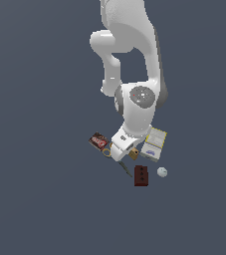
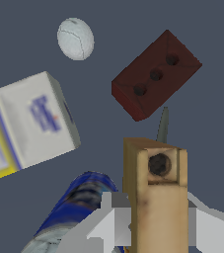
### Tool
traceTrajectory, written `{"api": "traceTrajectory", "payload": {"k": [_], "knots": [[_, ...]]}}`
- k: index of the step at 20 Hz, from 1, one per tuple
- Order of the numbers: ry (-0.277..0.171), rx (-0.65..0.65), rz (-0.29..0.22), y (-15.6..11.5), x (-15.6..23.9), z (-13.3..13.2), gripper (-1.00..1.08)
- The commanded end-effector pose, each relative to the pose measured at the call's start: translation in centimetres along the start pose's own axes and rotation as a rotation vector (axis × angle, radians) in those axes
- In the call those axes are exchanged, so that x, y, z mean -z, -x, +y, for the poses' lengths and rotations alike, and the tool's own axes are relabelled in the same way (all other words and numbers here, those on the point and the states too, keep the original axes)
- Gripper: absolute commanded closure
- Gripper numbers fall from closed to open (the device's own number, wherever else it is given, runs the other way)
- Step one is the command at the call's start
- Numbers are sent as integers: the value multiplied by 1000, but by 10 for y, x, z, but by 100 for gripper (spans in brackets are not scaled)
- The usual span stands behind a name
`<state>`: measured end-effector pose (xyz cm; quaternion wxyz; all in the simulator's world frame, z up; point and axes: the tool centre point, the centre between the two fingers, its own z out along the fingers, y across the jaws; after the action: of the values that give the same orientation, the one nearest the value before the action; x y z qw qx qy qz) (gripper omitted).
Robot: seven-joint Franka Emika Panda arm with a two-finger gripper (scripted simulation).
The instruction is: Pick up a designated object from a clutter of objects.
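The designated object, a small tan block with a dark round hole in its end, stands between my gripper's two fingers; it shows as a small tan piece in the exterior view. My gripper is closed on it, a grey finger pressed against each side. In the exterior view the gripper is low in the middle of the clutter. The blue can lies right beside the held block.
The dark red block with holes and the white ball lie close by. The white-yellow box is beside the can. The orange-handled scissors and the red-brown packet lie at the exterior view's left.
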<state>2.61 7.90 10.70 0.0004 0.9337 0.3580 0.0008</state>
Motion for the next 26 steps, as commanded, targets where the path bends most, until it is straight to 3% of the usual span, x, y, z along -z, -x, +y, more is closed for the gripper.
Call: {"api": "traceTrajectory", "payload": {"k": [1,26], "knots": [[1,0,1,5,22,3,108],[-2,1,1,68,288,45,108]]}}
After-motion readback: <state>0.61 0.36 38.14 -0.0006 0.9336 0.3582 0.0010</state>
